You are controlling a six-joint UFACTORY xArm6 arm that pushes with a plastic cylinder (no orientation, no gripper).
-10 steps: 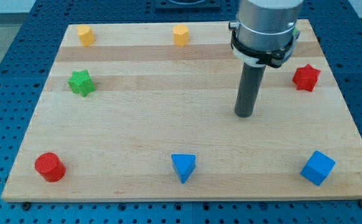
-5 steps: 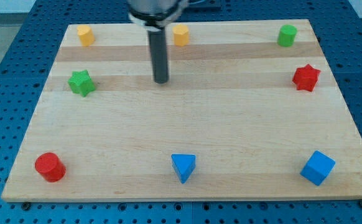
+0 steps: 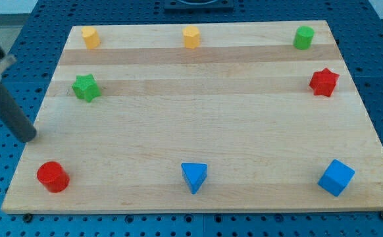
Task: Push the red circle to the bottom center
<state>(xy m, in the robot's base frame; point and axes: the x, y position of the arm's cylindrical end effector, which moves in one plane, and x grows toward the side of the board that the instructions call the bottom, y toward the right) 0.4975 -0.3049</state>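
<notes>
The red circle (image 3: 52,176) sits near the board's bottom left corner. My tip (image 3: 28,137) is at the board's left edge, just above and slightly left of the red circle, not touching it. The rod slants up to the view's left edge. A blue triangle (image 3: 193,176) lies at the bottom center.
A green star (image 3: 85,87) is at the left. A yellow block (image 3: 90,37) and another yellow block (image 3: 191,37) are along the top, with a green block (image 3: 303,37) at the top right. A red star (image 3: 324,82) is at the right, a blue cube (image 3: 336,177) at the bottom right.
My tip has swept from the board's right middle across to the top center, then down to the left edge above the red circle. No block has moved.
</notes>
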